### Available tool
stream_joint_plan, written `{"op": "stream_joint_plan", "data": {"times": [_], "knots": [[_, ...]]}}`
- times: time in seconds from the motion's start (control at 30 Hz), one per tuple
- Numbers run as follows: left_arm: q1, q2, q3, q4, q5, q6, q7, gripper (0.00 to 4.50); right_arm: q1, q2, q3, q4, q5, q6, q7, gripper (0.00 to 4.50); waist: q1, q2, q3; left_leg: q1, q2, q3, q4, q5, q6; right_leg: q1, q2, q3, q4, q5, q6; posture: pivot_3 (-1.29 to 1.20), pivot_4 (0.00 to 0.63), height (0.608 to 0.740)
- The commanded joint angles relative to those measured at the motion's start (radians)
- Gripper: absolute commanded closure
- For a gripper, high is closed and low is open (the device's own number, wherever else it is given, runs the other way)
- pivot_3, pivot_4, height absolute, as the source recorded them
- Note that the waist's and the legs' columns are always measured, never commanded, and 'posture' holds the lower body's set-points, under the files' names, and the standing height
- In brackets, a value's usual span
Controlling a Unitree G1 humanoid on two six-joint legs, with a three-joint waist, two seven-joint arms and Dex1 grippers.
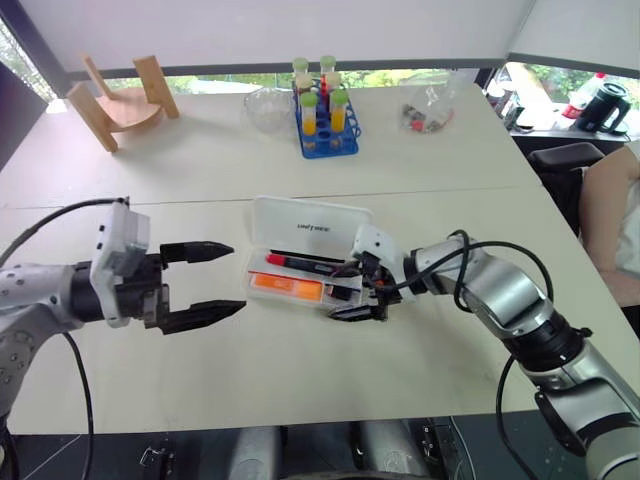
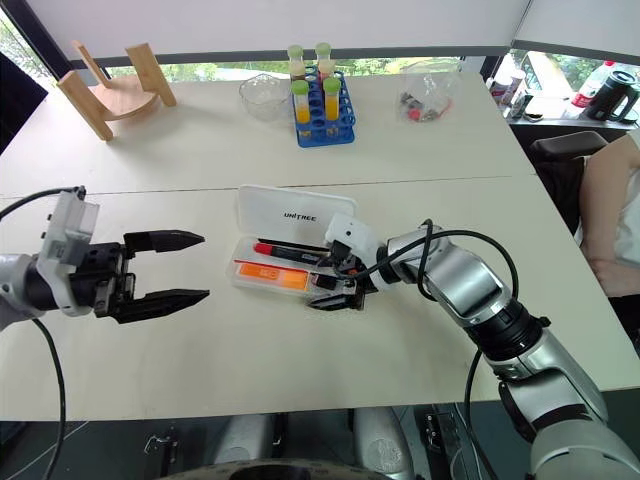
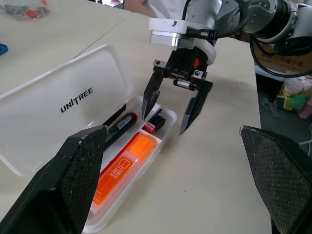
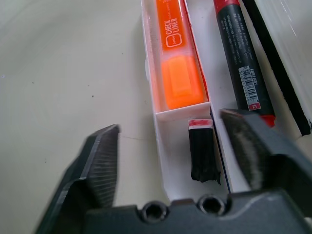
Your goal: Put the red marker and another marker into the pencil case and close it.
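The left hand (image 1: 205,282) is nearest, hovering over the bench (image 1: 300,380) just left of the case (image 1: 310,222), its fingers spread wide and holding nothing. At the case's right end the right hand (image 3: 176,106) points down into the tray, its fingers also wide apart and empty, one tip inside the tray and the other outside its near wall.

The case lies open near the middle of the bench, its lid tilted up on the far side. Both markers already lie in the tray: the red marker (image 1: 300,262) along the far side, and the orange marker (image 1: 286,288) in the near compartment. A small black piece with a red end (image 4: 202,153) sits in the short compartment at the right end, between the right hand's fingers.

By the look of it the loading is done and only the closing is left. The next move calls for the right hand to lift clear of the tray, then for one hand to push the lid over from its far edge while the other steadies the case, since the light plastic may slide on the bench.
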Motion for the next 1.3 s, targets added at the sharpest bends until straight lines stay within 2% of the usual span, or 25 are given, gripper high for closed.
{"op": "stream_joint_plan", "data": {"times": [0.03,0.13,0.4,0.6,0.7,0.77,0.83,0.93,1.07,1.3], "knots": [[-0.005,0.004,0.034,-0.014,-0.012,-0.003,0.013,0.0,-0.02,-0.001,-0.028,-0.048,0.017,0.015,0.013,0.1,0.0,0.0,0.0,0.0,0.0,0.0,0.0,0.0,0.0,0.0,0.0,0.0,0.0,0.0,0.0,0.0,0.15,0.74],[-0.012,0.008,0.028,0.006,0.004,0.003,0.034,0.0,-0.028,-0.008,-0.066,-0.071,0.041,0.041,0.015,0.1,0.0,0.0,0.0,0.0,0.0,0.0,0.0,0.0,0.0,0.0,0.0,0.0,0.0,0.0,0.0,0.0,0.15,0.74],[0.02,-0.006,0.052,0.094,0.063,0.001,0.089,0.0,-0.014,-0.093,-0.361,-0.185,0.225,0.181,0.008,0.1,0.003,0.0,0.0,0.0,0.0,0.0,0.0,0.0,0.0,0.0,0.0,0.0,0.0,0.0,0.0,0.0,0.15,0.74],[-0.019,-0.047,0.022,0.217,0.149,-0.066,0.111,0.0,0.03,-0.162,-0.469,-0.212,0.267,0.216,-0.039,0.1,0.003,0.0,0.0,0.0,0.0,0.0,0.0,0.0,0.0,0.0,0.0,0.0,0.0,0.0,0.0,0.0,0.15,0.74],[-0.091,-0.075,-0.029,0.318,0.208,-0.123,0.107,0.89,0.047,-0.175,-0.501,-0.211,0.271,0.221,-0.077,0.0,0.002,0.0,0.0,0.0,0.0,0.001,0.0,0.0,0.0,0.0,0.0,0.0,0.0,0.0,0.0,0.0,0.15,0.74],[-0.163,-0.104,-0.073,0.404,0.265,-0.18,0.111,1.74,0.064,-0.18,-0.517,-0.215,0.273,0.219,-0.095,0.0,0.005,0.0,0.0,0.0,0.0,0.001,0.0,0.0,0.0,0.0,0.0,0.0,0.0,0.0,0.0,0.0,0.15,0.74],[-0.217,-0.121,-0.107,0.472,0.308,-0.221,0.098,2.82,0.071,-0.181,-0.52,-0.216,0.274,0.218,-0.11,0.0,0.007,0.0,0.0,0.0,0.0,0.001,0.0,0.0,0.0,0.0,0.0,0.0,0.0,0.0,0.0,0.0,0.15,0.74],[-0.388,-0.181,-0.202,0.695,0.429,-0.341,0.1,4.4,0.094,-0.182,-0.53,-0.228,0.269,0.207,-0.137,0.0,0.014,-0.001,0.0,0.0,-0.001,0.001,0.0,0.0,0.0,0.0,-0.001,0.0,0.0,0.0,0.0,0.0,0.15,0.74],[-0.56,-0.246,-0.263,0.967,0.538,-0.479,0.102,4.46,0.101,-0.184,-0.544,-0.235,0.276,0.202,-0.16,0.0,0.023,-0.001,0.0,-0.001,-0.001,0.001,0.002,0.0,0.0,0.0,0.0,-0.001,0.0,0.0,0.0,0.0,0.15,0.74],[-0.813,-0.412,-0.307,1.351,0.601,-0.614,0.022,4.46,0.128,-0.195,-0.578,-0.247,0.288,0.202,-0.199,0.0,0.03,-0.001,-0.001,-0.006,-0.002,0.0,0.003,0.0,0.0,-0.004,0.0,-0.001,0.0,0.0,0.001,0.0,0.15,0.74]]}}
